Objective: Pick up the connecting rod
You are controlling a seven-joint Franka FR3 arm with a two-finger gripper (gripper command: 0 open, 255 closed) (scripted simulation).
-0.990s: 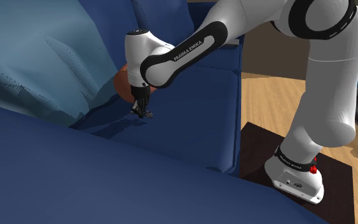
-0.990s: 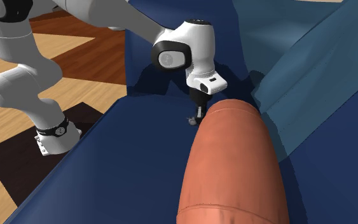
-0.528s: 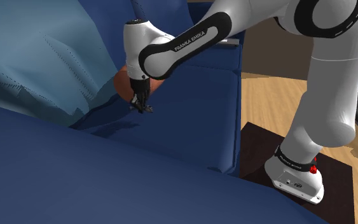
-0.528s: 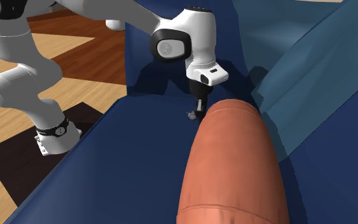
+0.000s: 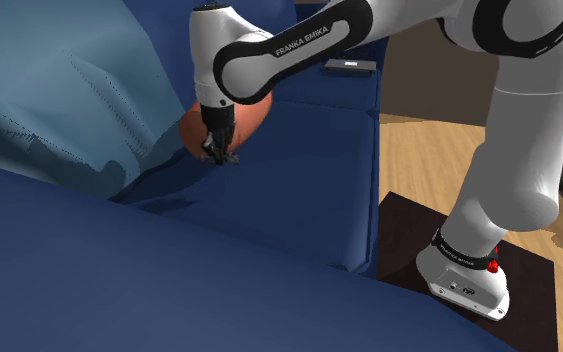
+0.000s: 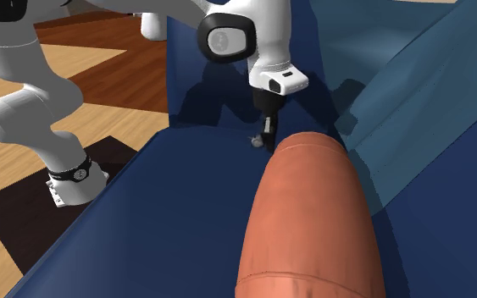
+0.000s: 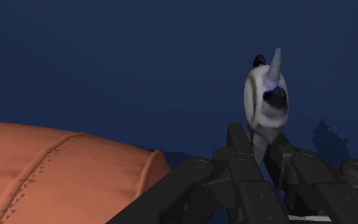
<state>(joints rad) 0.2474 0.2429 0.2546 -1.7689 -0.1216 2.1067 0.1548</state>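
Observation:
The connecting rod is a small pale grey piece with a ring-shaped end, clasped between my two black fingers. My gripper is shut on it. In the shoulder view the gripper points down just above the dark blue sofa seat, right beside the end of an orange bolster. In the second exterior view the rod sticks out at the tip of the gripper, clear of the seat.
The long orange bolster lies along the seat, close beside the fingers. A light blue cushion leans on the sofa back. A small dark object rests on the far part of the seat. Wooden floor lies beyond the sofa.
The hand has risen a little and moved toward the bolster's end, carrying the rod up off the seat. The fingers stay shut on it.

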